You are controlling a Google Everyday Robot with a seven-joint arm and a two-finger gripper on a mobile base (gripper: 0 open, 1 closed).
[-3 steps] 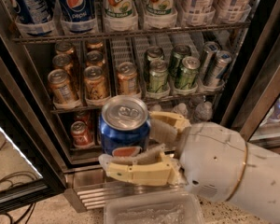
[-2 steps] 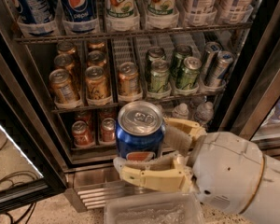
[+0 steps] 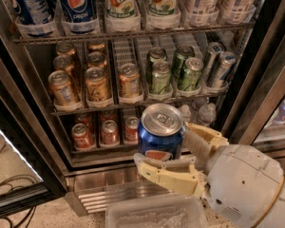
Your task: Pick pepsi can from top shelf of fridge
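The end effector (image 3: pixel 164 147) clamps the pepsi can (image 3: pixel 160 133) — its lower finger covers the foot of the logo. Above the pepsi can, the cans (image 3: pixel 121 4) on the top shelf (image 3: pixel 133 33) lose their tops to the frame edge. Below it, a clear tub (image 3: pixel 154 216) is cropped — contents indistinct.

The robot's gripper (image 3: pixel 164 146) is low in the middle, holding on tight.
Its two tan jaws squeeze the pepsi can (image 3: pixel 160 134) from both sides, one low in front and one on the right. The fat white arm (image 3: pixel 247 186) fills the bottom right corner.
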